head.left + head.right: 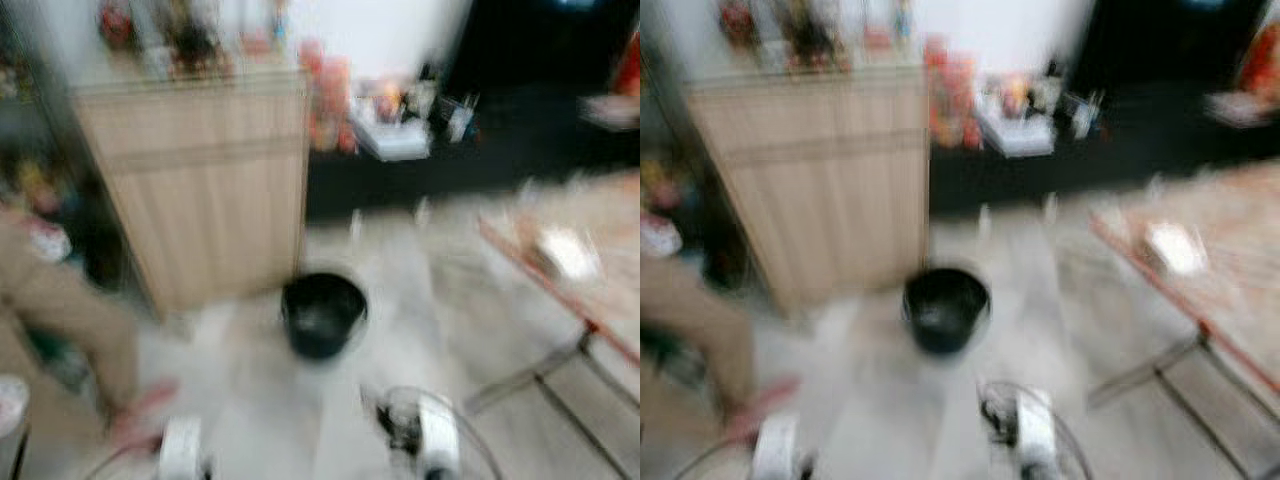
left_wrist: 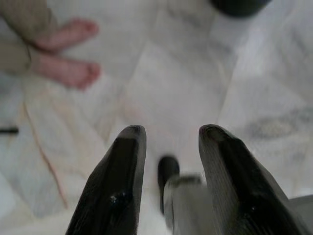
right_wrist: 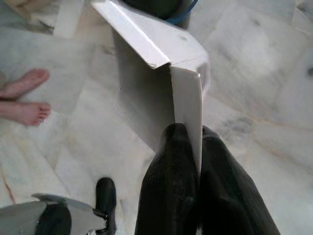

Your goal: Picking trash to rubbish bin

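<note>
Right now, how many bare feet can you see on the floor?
2: both stand side by side on the marble floor, one foot just beyond the other foot, beside the robot's left side. More may be hidden.

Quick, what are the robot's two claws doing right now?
Left gripper: open, holding nothing, above the marble floor.
Right gripper: shut on a folded white piece of cardboard, near the black bin.
</note>
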